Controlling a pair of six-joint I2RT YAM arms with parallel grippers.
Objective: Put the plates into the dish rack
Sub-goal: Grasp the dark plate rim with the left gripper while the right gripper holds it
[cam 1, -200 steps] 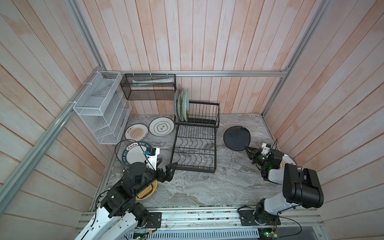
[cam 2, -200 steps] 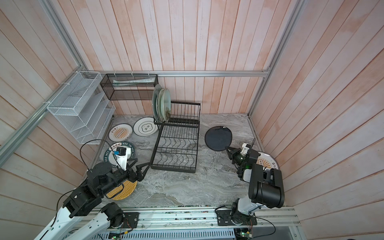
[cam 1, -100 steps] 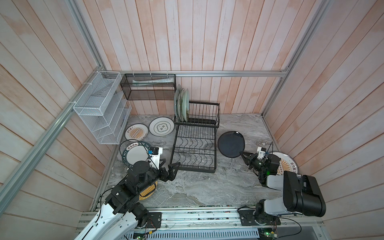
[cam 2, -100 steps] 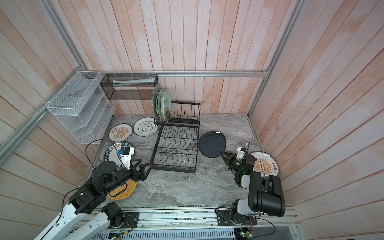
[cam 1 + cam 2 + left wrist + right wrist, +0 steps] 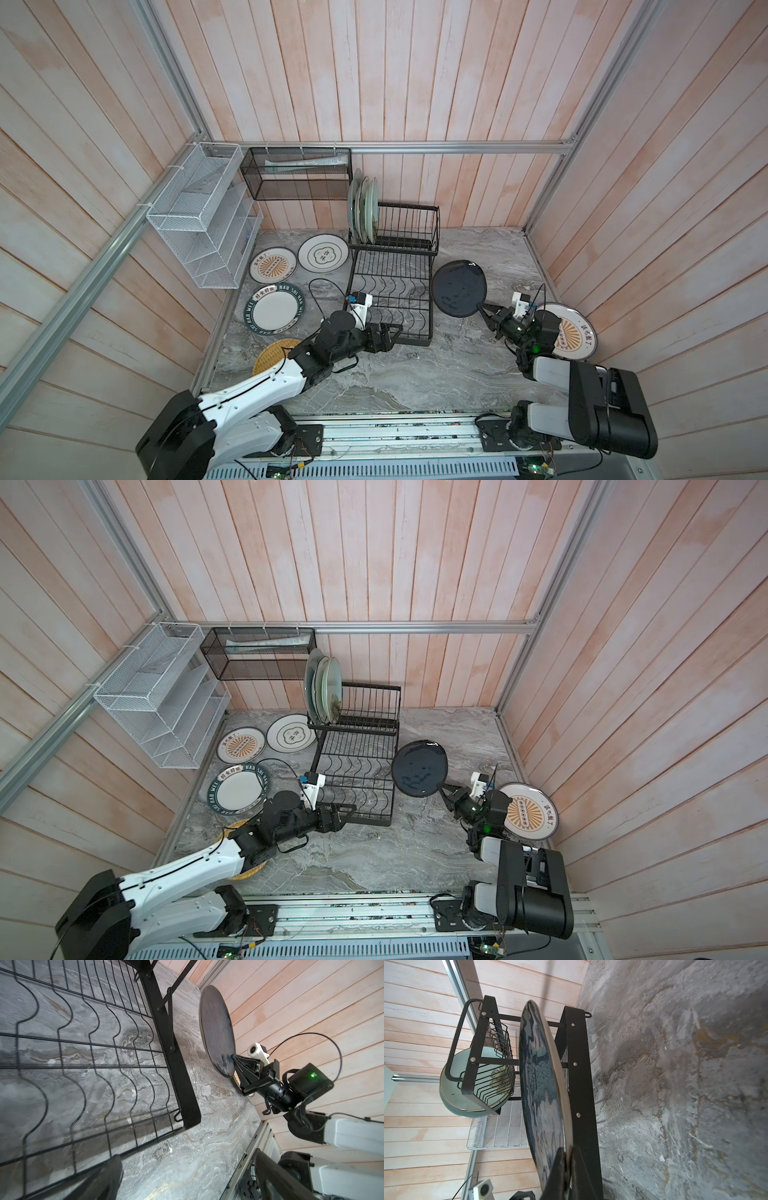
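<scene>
Leftmost, the white mesh organizer (image 5: 199,216) and a black mesh basket (image 5: 297,183) holding a pale, long item (image 5: 305,163) hang above four round plates (image 5: 274,309) flat on the marbled table (image 5: 415,374), the ribbed yellow one (image 5: 272,353) half hidden. My left gripper (image 5: 395,334) gapes wide and empty beside the near corner of the black wire dish rack (image 5: 392,286), whose railed upper tier holds three glossy teal and pale green plates (image 5: 363,208) upright. To its right, my right gripper (image 5: 483,308) pinches the rim of a glossy black plate (image 5: 459,287), steeply tilted beside the rack's wavy lower tier.
</scene>
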